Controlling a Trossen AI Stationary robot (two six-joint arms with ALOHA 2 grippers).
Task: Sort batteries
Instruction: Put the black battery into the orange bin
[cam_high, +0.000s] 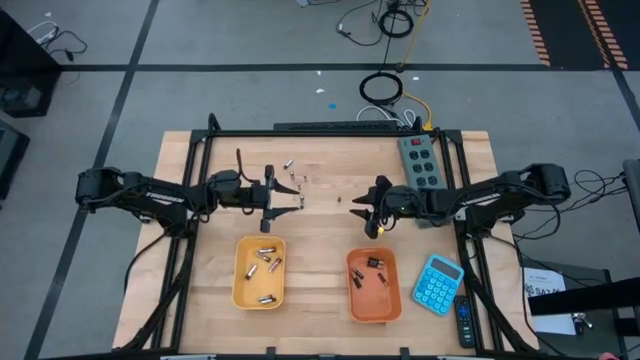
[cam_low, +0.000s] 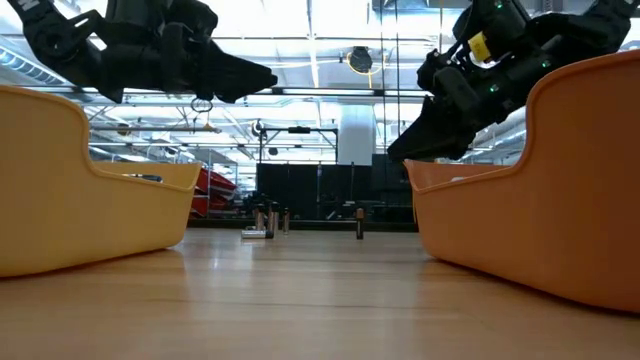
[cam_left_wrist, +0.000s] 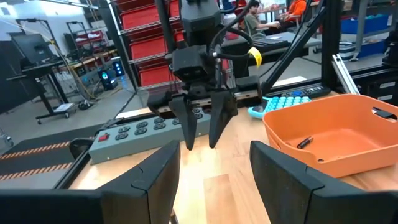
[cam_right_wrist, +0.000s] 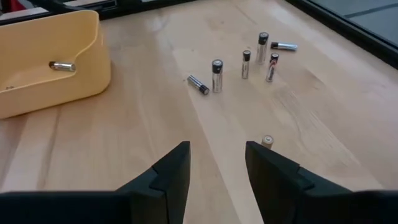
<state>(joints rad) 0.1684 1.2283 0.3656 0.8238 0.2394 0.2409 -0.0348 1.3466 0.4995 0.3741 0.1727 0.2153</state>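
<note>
Several loose batteries (cam_right_wrist: 216, 74) stand or lie on the wooden table between my two grippers, most of them on end; they also show far off in the low view as batteries (cam_low: 268, 220). One battery (cam_right_wrist: 267, 140) stands just beyond my right gripper (cam_right_wrist: 214, 165), which hovers open above the table near the orange tray (cam_high: 373, 285). My left gripper (cam_high: 297, 196) is open in the air beyond the yellow tray (cam_high: 259, 271). The yellow tray holds several silvery batteries (cam_high: 265, 262). Dark batteries (cam_left_wrist: 305, 142) lie in the orange tray.
A grey power strip (cam_high: 420, 160) lies along the table's far right side, and a blue calculator (cam_high: 438, 283) sits right of the orange tray. A black frame runs round the table. Bare wood lies between the two trays. People sit in the room beyond.
</note>
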